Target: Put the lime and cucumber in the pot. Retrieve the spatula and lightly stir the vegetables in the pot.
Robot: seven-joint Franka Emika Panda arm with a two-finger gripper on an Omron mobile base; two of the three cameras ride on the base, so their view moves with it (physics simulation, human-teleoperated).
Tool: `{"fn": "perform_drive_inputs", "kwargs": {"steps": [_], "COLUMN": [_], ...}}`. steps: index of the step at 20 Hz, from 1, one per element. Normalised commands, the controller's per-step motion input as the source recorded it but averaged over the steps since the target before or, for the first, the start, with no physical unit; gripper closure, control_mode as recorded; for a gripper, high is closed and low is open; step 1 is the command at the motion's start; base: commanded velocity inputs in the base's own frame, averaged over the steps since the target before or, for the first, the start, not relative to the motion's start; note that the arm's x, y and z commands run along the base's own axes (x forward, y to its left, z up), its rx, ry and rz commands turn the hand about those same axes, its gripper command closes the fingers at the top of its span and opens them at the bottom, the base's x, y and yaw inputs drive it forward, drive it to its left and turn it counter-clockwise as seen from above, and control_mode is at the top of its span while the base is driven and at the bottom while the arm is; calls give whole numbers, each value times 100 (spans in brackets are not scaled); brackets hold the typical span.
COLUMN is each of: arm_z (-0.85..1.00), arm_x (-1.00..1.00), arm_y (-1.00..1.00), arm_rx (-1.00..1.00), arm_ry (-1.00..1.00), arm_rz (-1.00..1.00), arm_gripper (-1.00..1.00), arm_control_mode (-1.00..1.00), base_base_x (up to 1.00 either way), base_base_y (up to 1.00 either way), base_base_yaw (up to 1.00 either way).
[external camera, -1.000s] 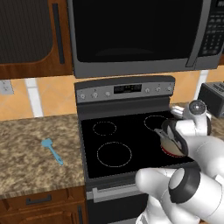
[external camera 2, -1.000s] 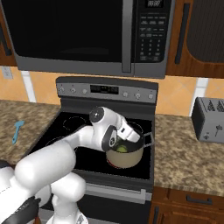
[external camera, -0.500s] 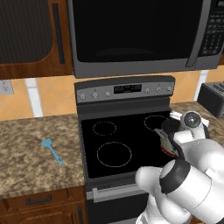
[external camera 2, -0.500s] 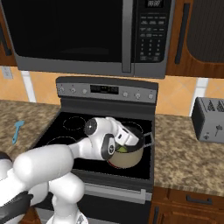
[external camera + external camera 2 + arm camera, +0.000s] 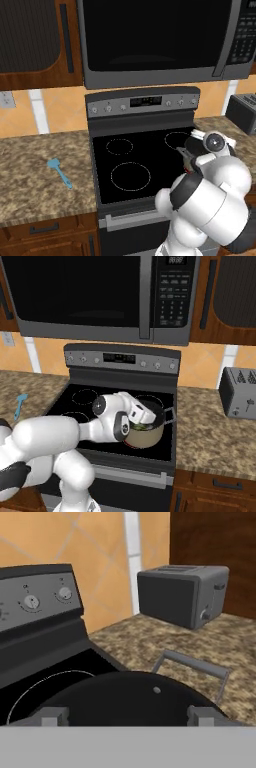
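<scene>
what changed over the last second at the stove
The arm folded lower over the pot, bringing the gripper down to its rim, and the jaws now stand wide apart, empty, so whatever they carried has been let go. Something green lies inside the pot. The spatula stays on the left counter; the pot has not moved.

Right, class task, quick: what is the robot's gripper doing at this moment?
Gripper: open, fingers spread wide over the pot, holding nothing.

one pot [image 5: 145, 435], one spatula [image 5: 59, 171], one toaster [image 5: 180, 595], one microwave [image 5: 100, 296]
</scene>
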Motion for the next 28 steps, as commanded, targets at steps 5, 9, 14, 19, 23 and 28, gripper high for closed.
{"fn": "perform_drive_inputs", "kwargs": {"steps": [5, 9, 14, 19, 23, 28], "arm_z": [95, 100, 100, 93, 6, -24], "arm_x": [-43, -40, -13, -40, -64, -36], "arm_y": [-4, 0, 0, 22, 61, 50], "arm_rx": [12, 27, 26, 15, 1, 3], "arm_ry": [1, 30, 46, 42, 27, 3], "arm_rz": [0, 0, 0, 1, 8, 26], "arm_gripper": [-100, -100, -100, -100, -100, -100], "arm_control_mode": [-100, -100, -100, -100, -100, -100], "base_base_x": [0, 0, 0, 0, 0, 0], "base_base_y": [0, 0, 0, 0, 0, 0], "base_base_yaw": [0, 0, 0, 0, 0, 0]}}
